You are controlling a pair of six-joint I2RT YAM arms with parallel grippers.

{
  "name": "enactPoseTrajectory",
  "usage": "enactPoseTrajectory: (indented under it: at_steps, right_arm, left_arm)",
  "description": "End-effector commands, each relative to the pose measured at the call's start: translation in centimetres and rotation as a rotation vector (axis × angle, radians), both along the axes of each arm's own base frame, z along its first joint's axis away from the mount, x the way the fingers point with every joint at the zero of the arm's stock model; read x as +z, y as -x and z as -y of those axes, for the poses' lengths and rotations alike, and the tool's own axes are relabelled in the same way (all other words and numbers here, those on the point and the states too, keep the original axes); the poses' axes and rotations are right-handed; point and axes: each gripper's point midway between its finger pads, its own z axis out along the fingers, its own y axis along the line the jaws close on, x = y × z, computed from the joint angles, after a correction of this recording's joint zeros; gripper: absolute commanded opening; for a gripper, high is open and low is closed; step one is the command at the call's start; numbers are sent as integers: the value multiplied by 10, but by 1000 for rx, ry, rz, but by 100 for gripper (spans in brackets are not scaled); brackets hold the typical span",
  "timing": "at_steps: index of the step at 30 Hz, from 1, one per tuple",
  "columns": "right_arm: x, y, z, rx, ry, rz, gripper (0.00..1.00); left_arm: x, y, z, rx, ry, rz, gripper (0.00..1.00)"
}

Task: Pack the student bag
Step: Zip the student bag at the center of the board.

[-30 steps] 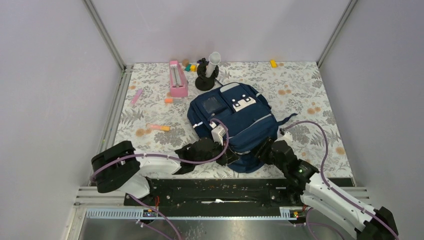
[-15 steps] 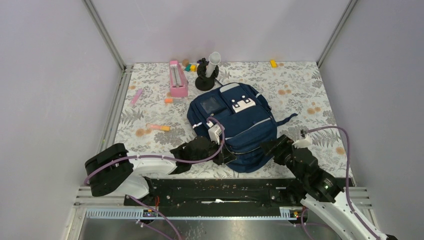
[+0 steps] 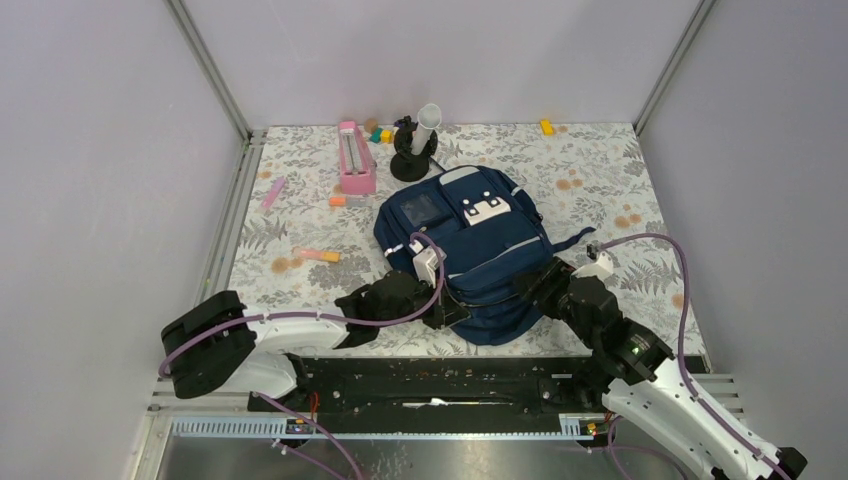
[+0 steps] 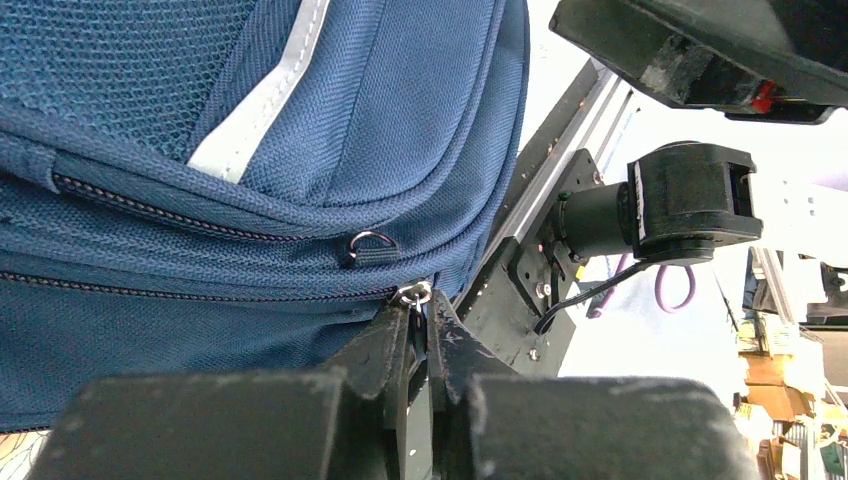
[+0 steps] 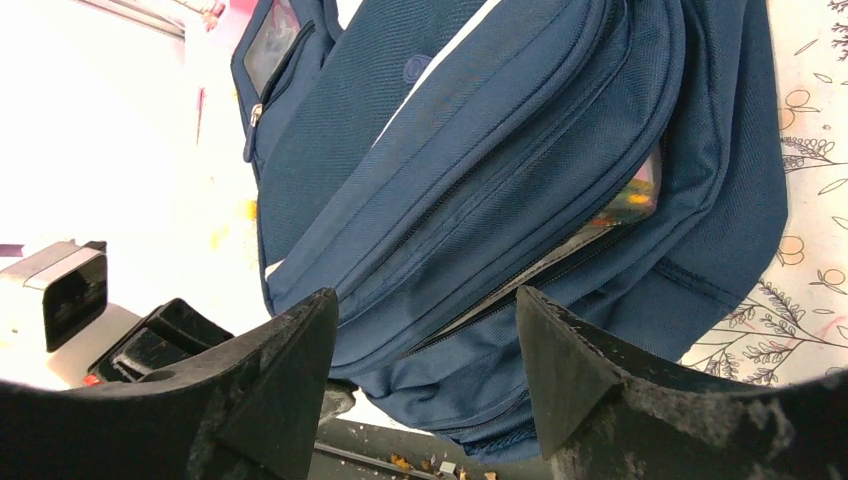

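The student bag (image 3: 470, 240) lies flat on the floral bench (image 3: 620, 190), its near end close to the arm bases.

Top view: the left gripper (image 3: 447, 312) is at the bag's near-left corner and the right gripper (image 3: 530, 288) at its near-right side.

Left wrist view: the jaws are pinched tight on the metal zip pull (image 4: 411, 294).

Right wrist view: the right gripper (image 5: 425, 300) stands wide and holds nothing. It faces an open seam (image 5: 600, 225) where coloured contents show.

Judgement: the fabric is soft and limp and will likely bunch and drag. Take hold by the pulls or a pinched seam fold, and brace the opposite side.
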Motion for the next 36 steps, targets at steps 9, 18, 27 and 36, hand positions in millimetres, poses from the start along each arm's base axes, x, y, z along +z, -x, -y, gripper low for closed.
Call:
enactPoseTrajectory:
  at_steps: [9,18,27,36]
  right_arm:
    - [-1,-20,15,-65,117,65,80]
    - [-11,-29,53,-93,170,-42,81]
    - [-62,-25,70,-163,149,-167,71]
    - [-92,-30,57,-122,94,-206,67]
  left_arm:
    - [25,-5,-6,-1,59,68,0]
    - [13,-13,-31,45,14,67,0]
    - [10,-17,-38,56,-5,70,0]
    - [8,-17,-37,43,-19,69,0]
